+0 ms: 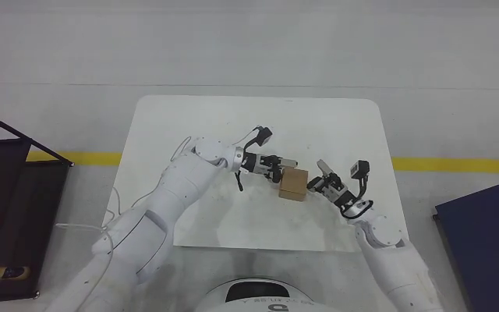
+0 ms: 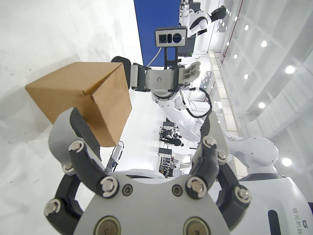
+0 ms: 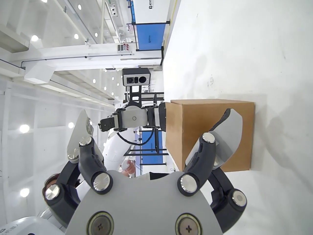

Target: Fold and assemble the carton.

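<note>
**Carton stands between two open pincers on a white counter**

We see the brown carton (image 1: 293, 184) standing folded into a box on the counter (image 1: 234, 125). It sits right of centre and somewhat toward the near edge. In the left wrist view, a flap seam crosses the face turned to the left arm.

The left pincer (image 1: 274, 168) is just left of the carton with its jaws spread wide. One ribbed pad (image 2: 84, 133) lies against the carton's left face and the other finger stands free of it. The right pincer (image 1: 317, 175) is just right of the carton, its jaws also wide apart. One of its fingers (image 3: 227, 123) lies across the carton's right side and the other points away from the box. Neither pincer is clamped on anything, and the carton rests on the counter between them.

The counter is a white slab with rounded corners. Up close its surface is matt, with faint scuffs and a few dark specks (image 3: 210, 83).

Around it the floor (image 1: 249, 47) is pale grey. A yellow line (image 1: 444, 164) runs left to right and passes behind the counter. A black frame (image 1: 23, 195) stands on the floor to the left. A dark blue panel (image 1: 475, 234) lies at the right edge.

The wrist views open onto a bright white hall. Blue partitions (image 2: 156, 13) stand beyond the counter, and rows of round ceiling lights (image 2: 289, 69) are set in a white grid overhead.
</note>
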